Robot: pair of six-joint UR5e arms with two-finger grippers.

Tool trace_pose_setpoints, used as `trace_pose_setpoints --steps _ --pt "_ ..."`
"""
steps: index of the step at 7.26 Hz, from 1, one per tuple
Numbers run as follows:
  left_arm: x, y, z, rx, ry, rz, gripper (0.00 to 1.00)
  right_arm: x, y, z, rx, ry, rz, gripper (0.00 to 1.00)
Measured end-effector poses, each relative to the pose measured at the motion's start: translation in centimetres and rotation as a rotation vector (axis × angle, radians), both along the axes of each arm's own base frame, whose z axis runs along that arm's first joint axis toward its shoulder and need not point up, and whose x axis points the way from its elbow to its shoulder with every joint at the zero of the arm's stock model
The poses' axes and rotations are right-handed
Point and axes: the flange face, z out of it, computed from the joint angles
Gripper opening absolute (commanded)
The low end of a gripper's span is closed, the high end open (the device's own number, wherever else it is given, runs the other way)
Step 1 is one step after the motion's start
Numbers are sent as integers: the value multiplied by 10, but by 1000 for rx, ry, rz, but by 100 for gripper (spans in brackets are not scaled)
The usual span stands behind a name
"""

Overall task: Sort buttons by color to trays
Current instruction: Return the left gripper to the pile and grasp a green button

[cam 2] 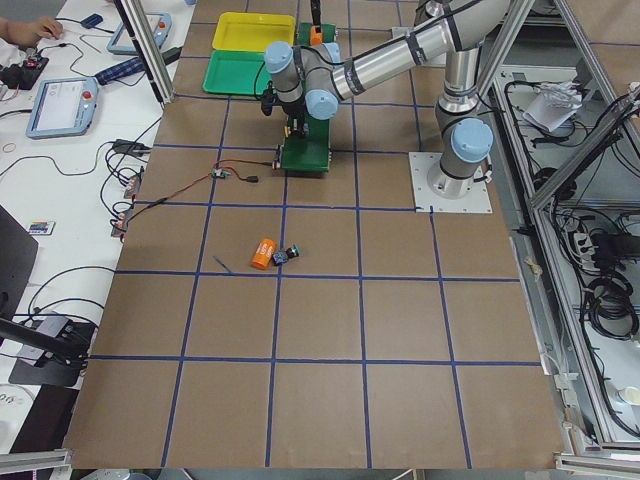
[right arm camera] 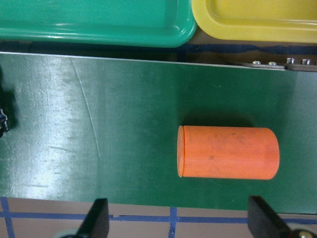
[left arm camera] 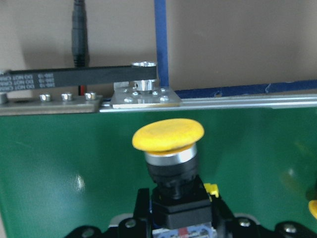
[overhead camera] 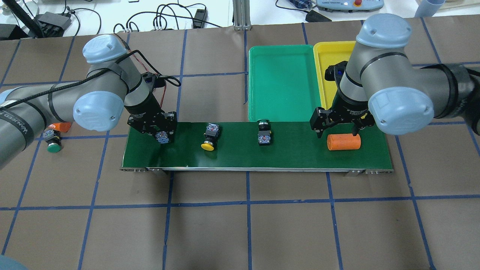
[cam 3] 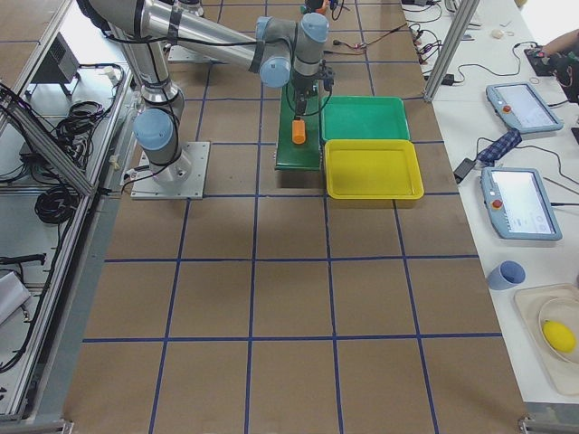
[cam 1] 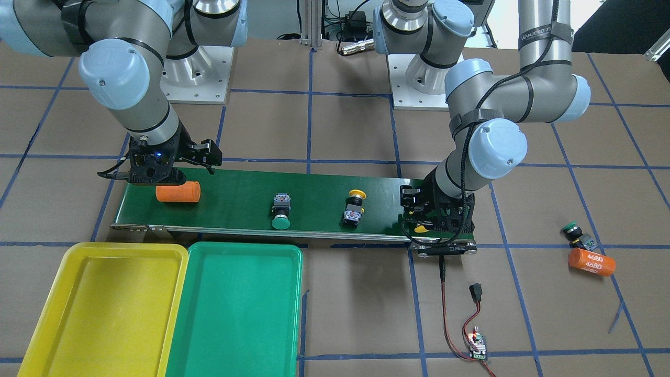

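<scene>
My left gripper (overhead camera: pixel 163 137) is opening around a yellow button (left arm camera: pixel 168 135), low over the left end of the conveyor belt (overhead camera: pixel 292 153); its cap shows in the front view (cam 1: pixel 420 229). A second yellow button (overhead camera: pixel 210 137) and a green button (overhead camera: pixel 264 133) lie on the belt's middle. Another green button (overhead camera: pixel 53 144) lies on the table off the belt's left end. My right gripper (overhead camera: pixel 336 131) is open just above an orange cylinder (overhead camera: pixel 343 142) at the belt's right end. The green tray (overhead camera: pixel 281 82) and the yellow tray (overhead camera: pixel 330 56) stand empty beyond the belt.
A second orange cylinder marked 4680 (cam 1: pixel 591 262) lies beside the off-belt green button. A small controller board with red and black wires (cam 1: pixel 477 345) lies on the table near the belt's left end. Blue tape lines cross the brown table.
</scene>
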Motion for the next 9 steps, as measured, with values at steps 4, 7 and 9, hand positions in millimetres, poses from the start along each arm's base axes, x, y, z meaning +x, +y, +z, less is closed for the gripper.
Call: trace_pose_setpoints --steps 4,7,9 --pt "115 -25 50 -120 -19 -148 100 1 0 0 -3 -1 0 100" --pt "287 -14 37 -157 6 -323 100 1 -1 -2 0 0 0 100" --pt "356 -8 21 -206 -20 -446 100 1 -3 -6 0 0 0 100"
